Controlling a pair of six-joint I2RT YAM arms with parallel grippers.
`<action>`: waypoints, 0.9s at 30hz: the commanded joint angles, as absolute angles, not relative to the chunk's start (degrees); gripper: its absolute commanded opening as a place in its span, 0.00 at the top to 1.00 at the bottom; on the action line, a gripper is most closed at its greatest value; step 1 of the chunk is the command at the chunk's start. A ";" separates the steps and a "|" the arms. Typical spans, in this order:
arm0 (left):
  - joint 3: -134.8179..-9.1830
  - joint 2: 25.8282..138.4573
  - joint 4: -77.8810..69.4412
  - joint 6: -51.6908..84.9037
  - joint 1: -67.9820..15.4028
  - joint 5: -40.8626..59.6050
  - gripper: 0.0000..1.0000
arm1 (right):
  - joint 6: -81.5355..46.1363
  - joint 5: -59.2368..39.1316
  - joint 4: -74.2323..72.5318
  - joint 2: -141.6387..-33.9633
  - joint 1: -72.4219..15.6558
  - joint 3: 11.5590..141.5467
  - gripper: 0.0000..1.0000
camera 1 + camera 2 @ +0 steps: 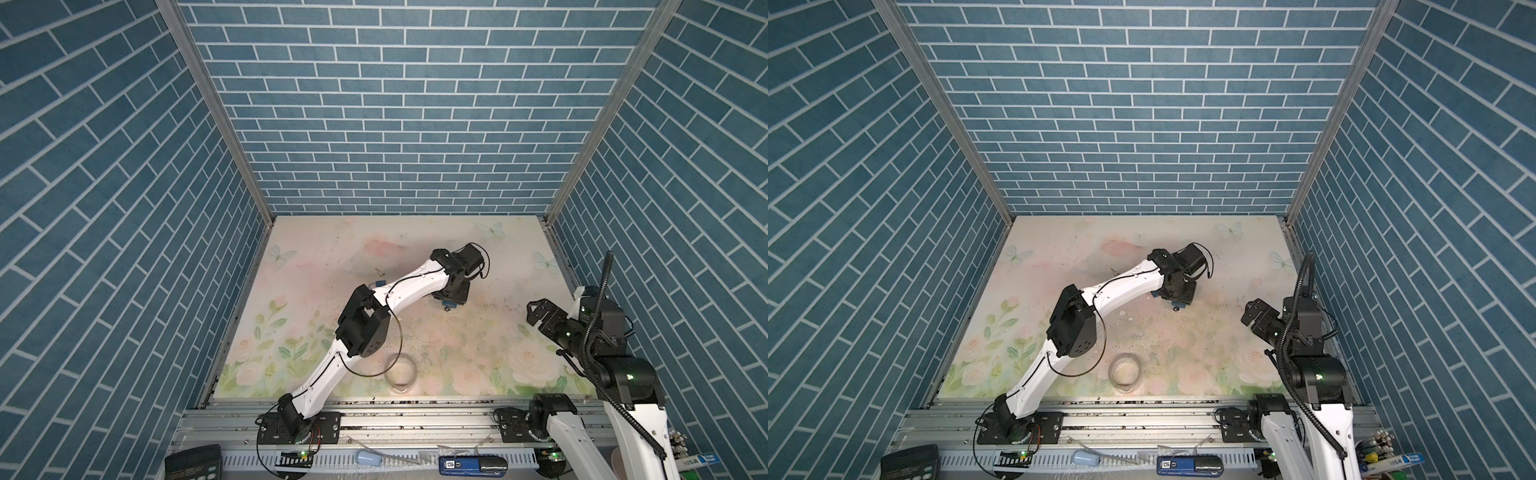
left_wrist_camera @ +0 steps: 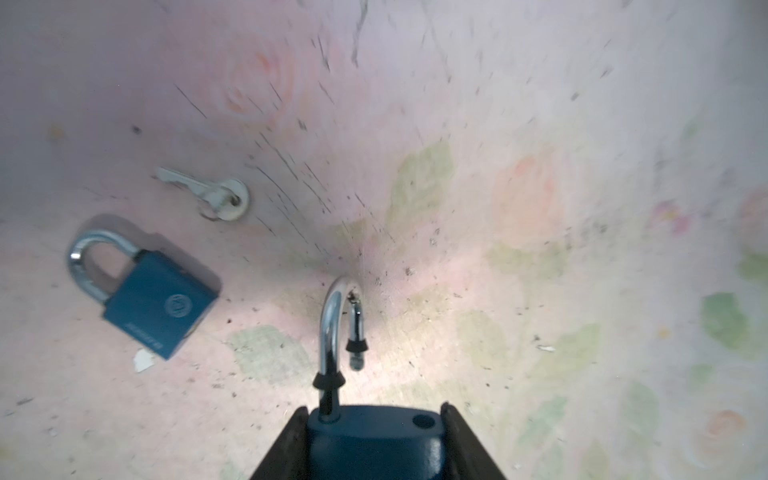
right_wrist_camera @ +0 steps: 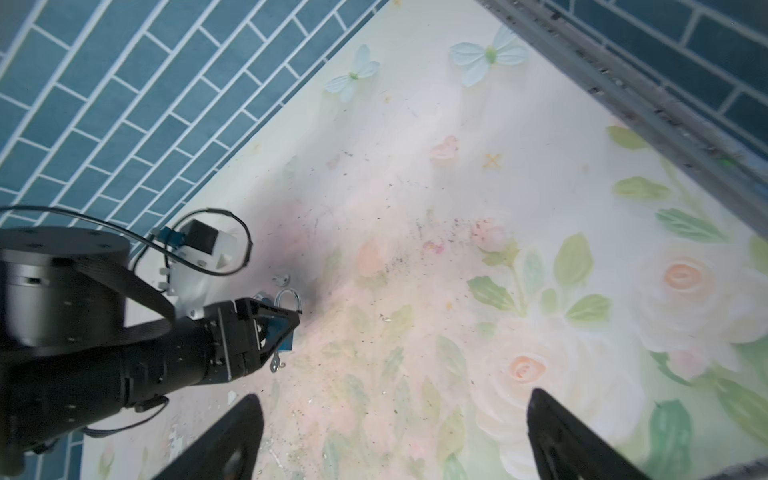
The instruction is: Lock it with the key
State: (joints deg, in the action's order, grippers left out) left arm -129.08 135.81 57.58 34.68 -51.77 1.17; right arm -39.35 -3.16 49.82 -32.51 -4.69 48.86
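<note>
My left gripper (image 2: 374,409) is shut on the body of a blue padlock (image 2: 374,432). Its steel shackle (image 2: 332,324) stands open, the free end out of its hole. In the right wrist view this padlock (image 3: 284,332) has a small key (image 3: 276,365) sticking out of its underside. In both top views the left gripper (image 1: 451,295) (image 1: 1177,297) holds it low over the table's middle. A loose key (image 2: 208,193) (image 1: 380,272) on a ring lies on the table, beside another blue padlock (image 2: 153,299) with its shackle shut. My right gripper (image 3: 392,397) (image 1: 536,311) hovers open and empty at the right.
A clear tape roll (image 1: 401,372) (image 1: 1125,370) lies near the table's front edge. Blue brick walls (image 1: 395,124) close in the back and both sides. A metal rail (image 1: 415,419) with the arm bases runs along the front.
</note>
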 commanded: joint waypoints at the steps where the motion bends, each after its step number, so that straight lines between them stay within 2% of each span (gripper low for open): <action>1: -131.19 130.64 56.80 37.80 -49.86 3.00 0.80 | -44.73 -11.78 38.22 -31.78 -4.53 43.16 0.01; 6: -131.68 128.01 55.46 41.42 -47.61 3.52 0.80 | -50.36 -9.95 24.99 -26.81 -6.51 32.86 0.02; 11: -125.88 123.46 49.38 46.33 -46.49 3.69 0.81 | -50.30 -3.07 16.99 -27.88 -13.46 28.57 0.08; 17: -127.88 123.40 50.53 47.54 -46.23 3.79 0.81 | -47.22 5.80 10.62 -40.85 -26.50 32.19 0.12; 21: -124.18 120.73 47.55 49.33 -45.97 3.94 0.82 | -46.56 8.55 2.85 -50.10 -31.27 34.45 0.12; 23: -122.71 119.32 46.72 50.03 -45.92 3.57 0.82 | -46.58 10.07 -2.50 -53.33 -33.30 34.52 0.16; 27: -118.35 116.41 43.79 53.52 -44.94 5.25 0.83 | -44.30 15.37 -11.53 -56.65 -37.26 34.28 0.19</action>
